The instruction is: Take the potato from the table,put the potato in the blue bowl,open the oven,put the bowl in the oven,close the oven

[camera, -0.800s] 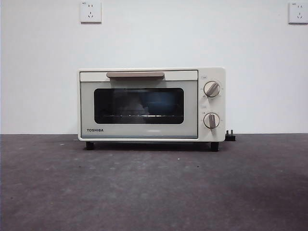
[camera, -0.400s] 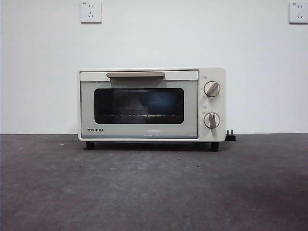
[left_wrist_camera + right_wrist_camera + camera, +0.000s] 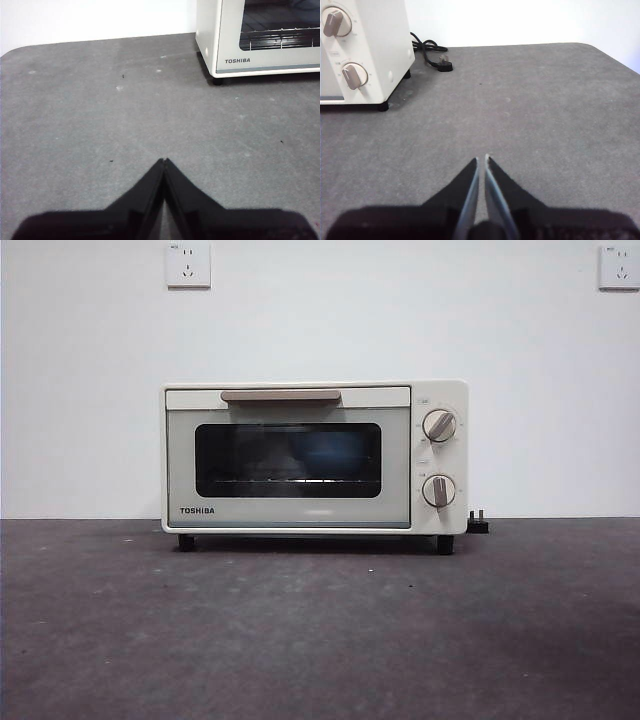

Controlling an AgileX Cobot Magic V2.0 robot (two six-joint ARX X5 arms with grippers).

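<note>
The cream-white Toshiba oven (image 3: 315, 457) stands at the back of the dark grey table (image 3: 320, 630), its door closed and the beige handle (image 3: 281, 395) at the top. Behind the dark glass shows a blue shape (image 3: 335, 452), too dim to name; the potato is not visible. In the left wrist view, my left gripper (image 3: 164, 161) is shut over bare table, well short of the oven's left corner (image 3: 260, 37). In the right wrist view, my right gripper (image 3: 481, 159) is shut with nothing in it, away from the oven's knob side (image 3: 360, 50).
A black power cord and plug (image 3: 437, 59) lie behind the oven on its knob side. Two wall sockets (image 3: 188, 264) sit high on the white wall. The table's rounded far corners show in both wrist views.
</note>
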